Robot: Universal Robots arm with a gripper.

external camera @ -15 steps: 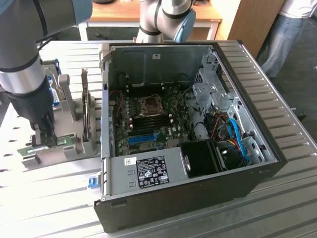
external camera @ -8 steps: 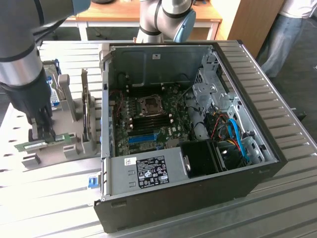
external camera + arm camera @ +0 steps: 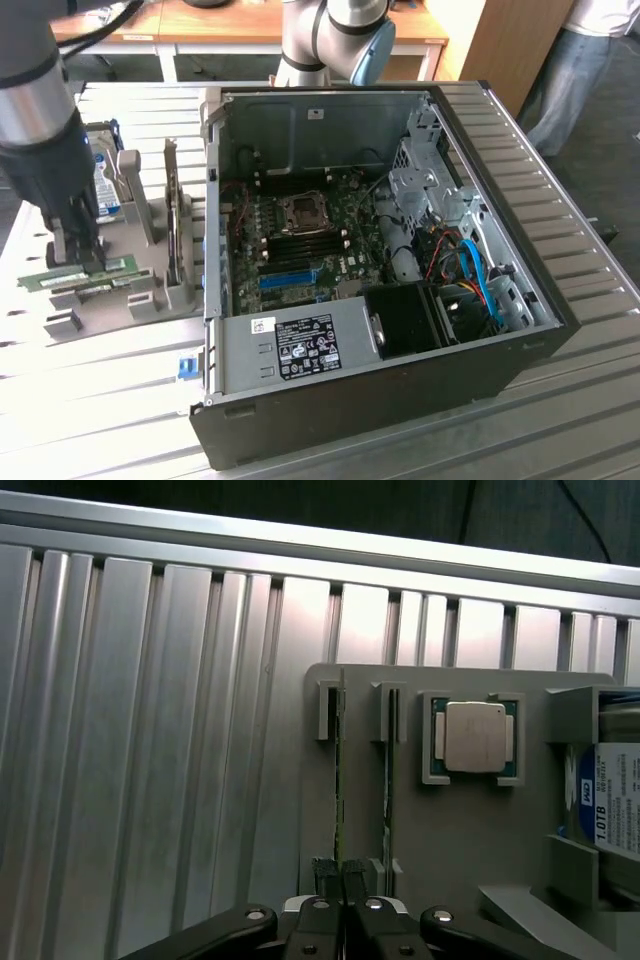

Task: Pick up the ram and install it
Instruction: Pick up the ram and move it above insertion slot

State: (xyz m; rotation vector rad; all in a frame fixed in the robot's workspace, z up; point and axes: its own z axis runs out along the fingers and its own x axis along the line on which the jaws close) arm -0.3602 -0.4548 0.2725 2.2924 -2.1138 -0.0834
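One green ram stick stands on edge in a grey holder [image 3: 150,215] at the exterior view's left, and another is held above the holder. My gripper [image 3: 88,258] holds the nearer ram [image 3: 122,266], and its dark fingers [image 3: 325,875] press against both sides of that ram's thin edge [image 3: 340,780]. The second ram [image 3: 387,780] stands free just beside it, also seen as the farther stick [image 3: 100,290]. The held ram is already out of the holder's slots. The open computer case [image 3: 230,330] lies to the exterior view's right, with the motherboard's dark memory slots [image 3: 300,243] near its middle.
A silver processor chip [image 3: 475,737] and a hard drive [image 3: 615,815] share the holder [image 3: 470,830]. An upright card [image 3: 175,215] stands between holder and case. A blue slot strip [image 3: 290,275] lies on the motherboard. A person [image 3: 575,70] stands at the back right. Ribbed metal table [image 3: 90,400] all around.
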